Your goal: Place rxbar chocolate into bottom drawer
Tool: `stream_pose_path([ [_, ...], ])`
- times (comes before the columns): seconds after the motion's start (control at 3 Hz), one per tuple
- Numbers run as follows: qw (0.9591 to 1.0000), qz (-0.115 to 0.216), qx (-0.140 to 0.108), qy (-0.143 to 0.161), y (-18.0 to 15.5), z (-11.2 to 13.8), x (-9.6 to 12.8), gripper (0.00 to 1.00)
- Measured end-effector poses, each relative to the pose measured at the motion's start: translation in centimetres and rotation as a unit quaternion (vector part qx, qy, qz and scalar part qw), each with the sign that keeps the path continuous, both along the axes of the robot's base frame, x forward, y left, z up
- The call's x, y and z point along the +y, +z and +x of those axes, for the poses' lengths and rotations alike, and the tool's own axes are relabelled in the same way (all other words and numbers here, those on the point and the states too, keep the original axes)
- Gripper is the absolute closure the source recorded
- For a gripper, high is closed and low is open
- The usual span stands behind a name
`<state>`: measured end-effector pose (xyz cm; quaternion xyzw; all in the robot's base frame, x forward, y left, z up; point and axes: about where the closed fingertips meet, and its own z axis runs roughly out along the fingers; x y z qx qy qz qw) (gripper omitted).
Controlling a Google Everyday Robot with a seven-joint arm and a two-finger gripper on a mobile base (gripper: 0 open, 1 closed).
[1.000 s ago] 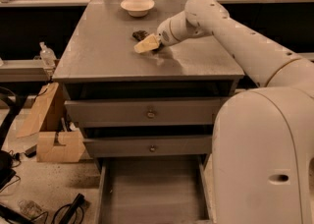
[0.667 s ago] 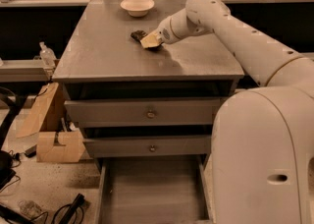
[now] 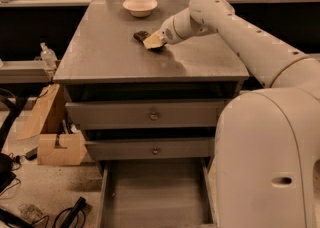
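Pincer at the rxbar chocolate on the table, near the white bowl; clenched. Bottom drawer pulled open, no bar inside. Carry and drop remain.

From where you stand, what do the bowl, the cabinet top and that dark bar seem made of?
Bowl: pale, smooth, evenly coloured; likely ceramic or plastic. Cabinet top: flat matte grey with dull sheen; probably painted metal or laminate. Bar: dark wrapper, presumably plastic film, though too small to confirm. The claw is right at the Bar, over the Cabinet top.
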<state>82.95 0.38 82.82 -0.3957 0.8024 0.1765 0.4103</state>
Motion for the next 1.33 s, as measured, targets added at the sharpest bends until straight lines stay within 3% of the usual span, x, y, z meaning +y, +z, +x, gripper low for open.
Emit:
stream_pose_path([
  [0.33,0.9999,0.008,-0.003,0.008,0.4,0.0,0.5,1.0],
  [0.67,0.9989,0.03,-0.033,0.016,3.8,-0.7,-0.3,1.0],
  [1.0,0.996,0.045,-0.075,0.019,7.9,-2.9,-2.2,1.0],
  [1.33,0.9929,0.033,-0.114,0.006,10.9,-6.9,-4.7,1.0],
])
